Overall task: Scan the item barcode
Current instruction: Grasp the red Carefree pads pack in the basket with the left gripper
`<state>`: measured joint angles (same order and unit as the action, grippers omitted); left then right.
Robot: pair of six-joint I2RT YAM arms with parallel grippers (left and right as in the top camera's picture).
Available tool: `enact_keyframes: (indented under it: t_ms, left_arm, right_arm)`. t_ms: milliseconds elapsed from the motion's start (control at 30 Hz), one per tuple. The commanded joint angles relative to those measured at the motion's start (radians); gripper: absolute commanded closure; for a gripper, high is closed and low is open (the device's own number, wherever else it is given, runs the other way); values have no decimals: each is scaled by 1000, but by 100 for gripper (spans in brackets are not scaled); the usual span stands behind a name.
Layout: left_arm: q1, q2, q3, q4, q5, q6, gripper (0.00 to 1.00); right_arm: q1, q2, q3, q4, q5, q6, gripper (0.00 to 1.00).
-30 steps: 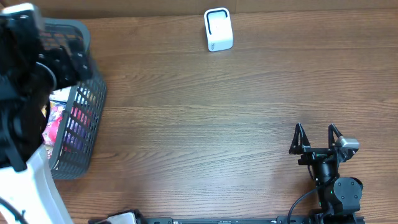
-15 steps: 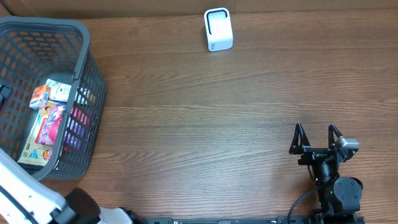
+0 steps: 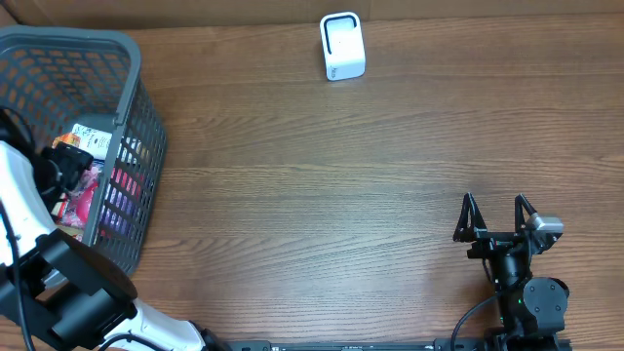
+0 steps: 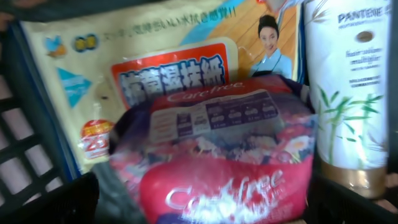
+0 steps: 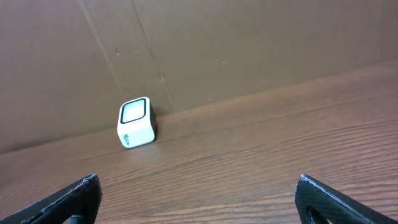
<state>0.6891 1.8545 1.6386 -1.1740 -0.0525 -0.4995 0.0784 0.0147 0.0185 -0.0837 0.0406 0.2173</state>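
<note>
Just changed: my left arm has swung back in over the basket (image 3: 136, 117) and dropped toward its contents; half a second ago it was out at the basket's left side and the basket lay open to the overhead view.
Left jaws: wide apart, nothing between the tips yet, pointing down into the basket.
Straight ahead of the left jaws: a pink Carefree packet (image 4: 224, 155), lying on top, centred between the tips.
Behind it: a cream packet (image 4: 81, 56) with red lettering.
Toward my right tip: a white Pantene bottle (image 4: 345, 93), just beside the Carefree packet.
Meaning for the task: I judge this is the reach for an item, most likely the Carefree packet. Nothing is gripped or lifted, so scanning is well off.
Scanner (image 3: 342, 46): on the counter (image 3: 312, 195), far from the left jaws, ahead of the right jaws, unmoved.
Right jaws: apart, empty, parked low over the counter, same place as a second ago.
Basket contents: seem undisturbed since the earlier view.
</note>
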Motion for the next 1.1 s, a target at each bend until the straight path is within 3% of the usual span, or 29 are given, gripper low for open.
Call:
enact_keyframes:
  t_ms: [0,67,100,233,367,667,900,1067]
  left_arm:
    - [-18,-9,-88,63,0,-22,0]
    - [-21,-9,-131,105,-3,-21,0]
    - [-21,-9,-152,126,-4,-21,5]
    - [-21,-9,-201,174,-8,-21,40]
    - [-21,-9,-210,184,-10,-21,95]
    - [-22,-43,-127,100,-10,-21,96]
    - [-22,-154,175,-92,-10,34,96]
    - [-22,-244,360,-142,-10,55,96]
  right_arm:
    - [-6,-12,-10,3,-1,8,0]
    - [-6,-12,-10,3,-1,8,0]
    - [-6,-12,-10,3,-1,8,0]
    - [-6,-12,-10,3,-1,8,0]
    - [-6,-12,-10,3,-1,8,0]
    - [-6,-12,-10,3,-1,8,0]
    - [-6,-12,-10,3,-1,8,0]
    - [-6,-12,-10,3,-1,8,0]
